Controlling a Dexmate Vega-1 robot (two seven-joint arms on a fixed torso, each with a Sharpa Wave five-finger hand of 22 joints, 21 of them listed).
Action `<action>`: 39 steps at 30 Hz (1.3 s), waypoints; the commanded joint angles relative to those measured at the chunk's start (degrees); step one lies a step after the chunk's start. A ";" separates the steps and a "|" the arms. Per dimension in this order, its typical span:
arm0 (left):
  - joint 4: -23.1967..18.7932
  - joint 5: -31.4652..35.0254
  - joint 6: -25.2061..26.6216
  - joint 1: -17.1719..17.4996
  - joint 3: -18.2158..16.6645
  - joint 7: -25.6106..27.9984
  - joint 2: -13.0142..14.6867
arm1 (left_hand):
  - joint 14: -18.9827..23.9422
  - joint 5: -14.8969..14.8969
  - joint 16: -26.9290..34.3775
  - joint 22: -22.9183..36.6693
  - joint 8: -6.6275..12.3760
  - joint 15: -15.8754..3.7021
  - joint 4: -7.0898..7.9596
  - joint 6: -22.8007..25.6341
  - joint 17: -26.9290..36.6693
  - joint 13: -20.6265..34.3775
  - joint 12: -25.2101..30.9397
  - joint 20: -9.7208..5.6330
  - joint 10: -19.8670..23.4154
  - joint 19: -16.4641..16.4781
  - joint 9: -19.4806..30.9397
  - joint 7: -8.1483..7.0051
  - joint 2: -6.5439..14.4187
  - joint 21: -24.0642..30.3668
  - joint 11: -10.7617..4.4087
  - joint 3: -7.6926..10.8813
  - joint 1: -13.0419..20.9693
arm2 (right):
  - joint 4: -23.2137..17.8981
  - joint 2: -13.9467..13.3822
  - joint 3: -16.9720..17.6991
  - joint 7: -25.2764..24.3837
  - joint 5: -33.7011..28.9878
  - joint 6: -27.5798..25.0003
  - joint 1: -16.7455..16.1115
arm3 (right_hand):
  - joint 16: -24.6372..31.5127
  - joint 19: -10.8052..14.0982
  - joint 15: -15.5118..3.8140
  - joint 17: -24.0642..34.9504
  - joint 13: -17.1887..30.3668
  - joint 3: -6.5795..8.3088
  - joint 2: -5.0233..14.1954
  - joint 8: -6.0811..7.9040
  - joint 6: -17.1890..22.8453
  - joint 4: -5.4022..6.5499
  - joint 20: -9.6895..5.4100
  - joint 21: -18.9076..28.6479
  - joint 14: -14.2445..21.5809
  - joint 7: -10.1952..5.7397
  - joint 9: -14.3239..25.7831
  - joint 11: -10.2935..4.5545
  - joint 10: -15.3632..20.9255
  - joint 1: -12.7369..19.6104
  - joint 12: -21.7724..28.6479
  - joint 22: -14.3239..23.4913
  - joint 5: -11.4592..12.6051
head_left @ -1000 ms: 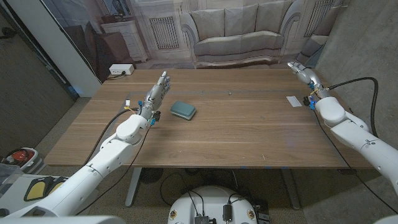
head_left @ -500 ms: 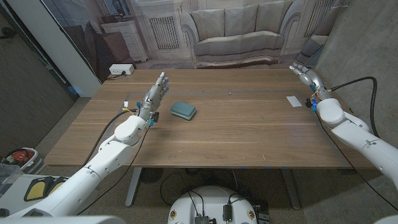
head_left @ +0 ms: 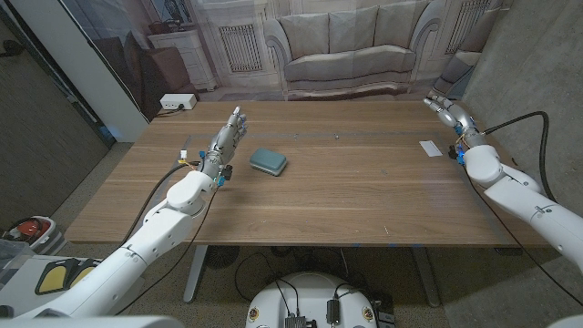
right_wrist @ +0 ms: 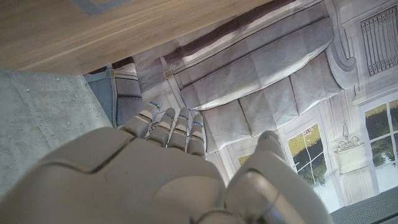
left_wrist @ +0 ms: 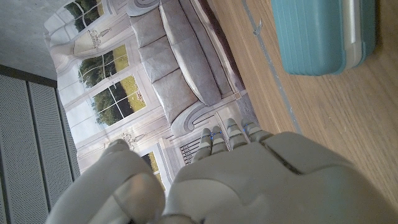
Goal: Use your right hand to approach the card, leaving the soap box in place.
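The card (head_left: 431, 148) lay flat and pale near the right edge of the wooden table (head_left: 346, 196), just inboard of the right arm and well apart from everything else. The right hand (head_left: 446, 112) hung beyond it, over the far right corner, fingers stretched out together and gripping nothing; the right wrist view showed its pale back (right_wrist: 155, 168) with the fingers straight toward the sofa backdrop. Over on the left side, the teal soap box (head_left: 269, 161) sat on the table, and it filled a corner of the left wrist view too (left_wrist: 323, 34). The left hand (head_left: 228, 137) stood just beside it, fingers extended and apart from the box, released, holding nothing.
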 commanded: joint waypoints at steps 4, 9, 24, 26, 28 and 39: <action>-1.26 -0.70 0.63 0.73 -0.76 -0.68 1.25 | -0.37 0.24 -0.06 0.14 -0.30 0.07 0.16 -0.03 0.23 0.29 -0.20 -0.99 -0.32 -0.43 0.33 0.16 0.05 -0.30 0.16 -0.50 0.42 | -4.82 -2.15 -1.59 -4.42 -6.78 -6.56 -1.20 | -0.31 -0.55 -0.08 0.20 0.06 -0.09 -0.10 -0.26 -0.40 -0.08 -3.01 -0.33 -0.61 0.17 0.25 0.03 -0.40 -0.04 -0.30 0.32 0.49; -1.31 -0.46 0.50 0.68 -0.80 -0.43 1.20 | -0.58 0.23 -0.14 0.13 -0.42 0.07 0.16 -0.27 0.24 0.29 -0.31 -0.98 -0.56 -0.49 0.33 0.22 0.09 -0.33 0.17 -0.56 0.44 | -7.32 -3.20 -2.51 -4.70 -9.80 -10.64 -1.31 | -0.40 -0.93 -0.03 0.21 0.07 -0.13 -0.09 -0.40 -0.78 -0.08 -2.95 -0.45 -0.93 0.30 0.25 0.16 -0.64 -0.06 -0.41 0.32 0.57; -2.29 -0.78 1.10 1.83 -1.64 -0.04 2.16 | -0.73 0.18 -0.16 0.13 -0.50 0.24 0.18 -0.39 0.25 0.30 -0.37 -0.79 -0.65 -0.80 0.34 0.23 0.20 -0.46 0.32 -0.71 0.48 | -8.89 -3.57 -3.03 -4.18 -10.88 -14.04 -1.38 | -0.43 -1.59 0.15 0.24 0.08 -0.26 -0.07 -0.51 -1.20 0.02 -2.80 -0.61 -1.35 0.35 0.27 0.34 -0.91 -0.25 -0.54 0.34 0.70; -2.14 -0.79 0.91 1.77 -1.63 -0.22 2.11 | -0.74 0.17 -0.15 0.14 -0.49 0.27 0.18 -0.36 0.26 0.30 -0.36 -0.76 -0.63 -0.79 0.34 0.18 0.22 -0.46 0.21 -0.73 0.48 | -9.43 -3.70 -3.10 -4.01 -11.14 -14.91 -1.40 | -0.44 -1.69 0.19 0.24 0.09 -0.27 -0.05 -0.52 -1.24 0.03 -2.77 -0.63 -1.43 0.35 0.27 0.36 -1.02 -0.26 -0.59 0.34 0.72; -2.12 -0.72 0.78 1.77 -1.65 -0.28 2.14 | -0.76 0.16 -0.16 0.14 -0.49 0.26 0.19 -0.34 0.26 0.30 -0.36 -0.70 -0.62 -0.85 0.34 0.21 0.23 -0.48 0.22 -0.75 0.49 | -11.47 -4.17 -2.80 -4.08 -11.27 -16.67 -2.34 | -0.43 -1.78 0.18 0.24 0.09 -0.27 -0.04 -0.52 -1.25 0.03 -2.76 -0.65 -1.45 0.34 0.27 0.36 -1.14 -0.27 -0.64 0.34 0.74; -2.17 -0.94 0.47 2.27 -2.16 -0.04 2.20 | -0.78 0.12 -0.14 0.14 -0.48 0.26 0.19 -0.27 0.26 0.31 -0.36 -0.51 -0.58 -0.97 0.35 0.16 0.30 -0.51 0.22 -0.86 0.52 | -12.69 -4.79 -3.32 -3.13 -12.34 -19.11 -2.50 | -0.49 -2.11 0.18 0.24 0.09 -0.28 0.05 -0.53 -1.40 0.04 -2.78 -0.69 -1.82 0.22 0.28 0.17 -1.30 -0.26 -0.70 0.35 0.83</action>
